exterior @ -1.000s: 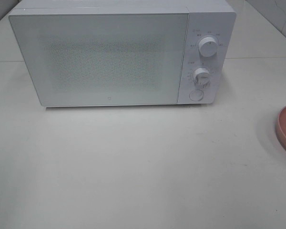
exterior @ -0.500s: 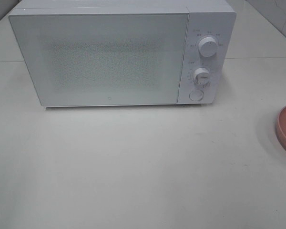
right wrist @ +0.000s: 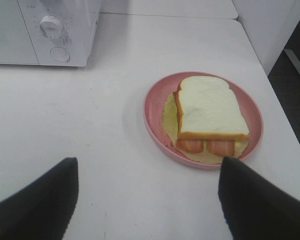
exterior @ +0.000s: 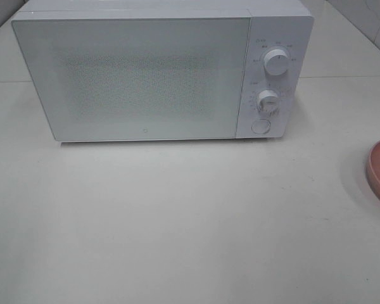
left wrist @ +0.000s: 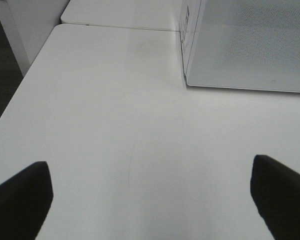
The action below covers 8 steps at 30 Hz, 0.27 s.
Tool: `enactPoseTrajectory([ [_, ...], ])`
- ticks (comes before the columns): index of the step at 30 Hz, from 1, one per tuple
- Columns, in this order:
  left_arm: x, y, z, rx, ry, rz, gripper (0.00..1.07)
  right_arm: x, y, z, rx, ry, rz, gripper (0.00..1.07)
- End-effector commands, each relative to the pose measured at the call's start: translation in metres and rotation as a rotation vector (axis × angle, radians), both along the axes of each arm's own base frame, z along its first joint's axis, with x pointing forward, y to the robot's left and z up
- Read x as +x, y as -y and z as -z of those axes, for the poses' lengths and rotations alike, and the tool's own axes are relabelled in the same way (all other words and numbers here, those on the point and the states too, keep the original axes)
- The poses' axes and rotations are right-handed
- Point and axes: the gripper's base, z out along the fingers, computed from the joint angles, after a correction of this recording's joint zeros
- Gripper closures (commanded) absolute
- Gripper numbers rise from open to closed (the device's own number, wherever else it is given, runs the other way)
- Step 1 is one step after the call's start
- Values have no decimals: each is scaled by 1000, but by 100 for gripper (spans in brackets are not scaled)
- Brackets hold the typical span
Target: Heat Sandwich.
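A white microwave (exterior: 161,69) stands on a white table (exterior: 177,221), its door (exterior: 133,79) shut. On the panel to the right of the door sit an upper knob (exterior: 277,63), a lower knob (exterior: 268,101) below it, and a round button (exterior: 260,126) lowest of all.

The sandwich (right wrist: 210,112) lies on a round pink plate (right wrist: 157,125), which rests on the table well to the right of the microwave and nearer the front than it. In the high view only the plate's edge shows at the right border, with a sliver of yellow-green on it. From the right wrist view the top slice of pale bread with its tan crust is plain, and reddish pieces and a yellow layer stick out from under it on the side toward the gripper.

The left gripper (left wrist: 150,200) has its two dark fingers (left wrist: 20,197) spread wide apart with only bare table between them; it holds nothing and sits out from the microwave's left front corner. The right gripper (right wrist: 147,200) also stands wide open and empty, its fingers (right wrist: 260,200) apart from the plate, with the sandwich lying between it and the far table edge, to the right of the microwave.
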Motion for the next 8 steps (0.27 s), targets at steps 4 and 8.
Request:
enactPoseTrajectory([
  [4,-4,0,1,-1,28,-3,5,-3,0,1,6,30,7,32],
  [8,-4,0,1,-1,28,-3,5,-3,0,1,6,30,7,32],
])
